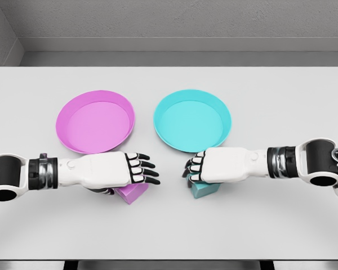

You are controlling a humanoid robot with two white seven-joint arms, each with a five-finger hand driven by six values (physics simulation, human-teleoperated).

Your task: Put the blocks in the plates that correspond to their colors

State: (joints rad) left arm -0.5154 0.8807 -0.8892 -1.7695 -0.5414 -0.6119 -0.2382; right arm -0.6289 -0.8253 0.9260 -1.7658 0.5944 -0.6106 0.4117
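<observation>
head view: pink block [133, 193] under left robot hand [119, 170].

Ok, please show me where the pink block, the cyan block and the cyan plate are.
pink block [132, 193], head view, exposed corner under the left hand
cyan block [204, 189], head view, visible lower edge
cyan plate [192, 120], head view, bare floor

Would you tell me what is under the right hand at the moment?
A cyan block sits on the table beneath the right hand, just in front of the cyan plate. Its top is covered, so any finger contact is hidden.
</observation>
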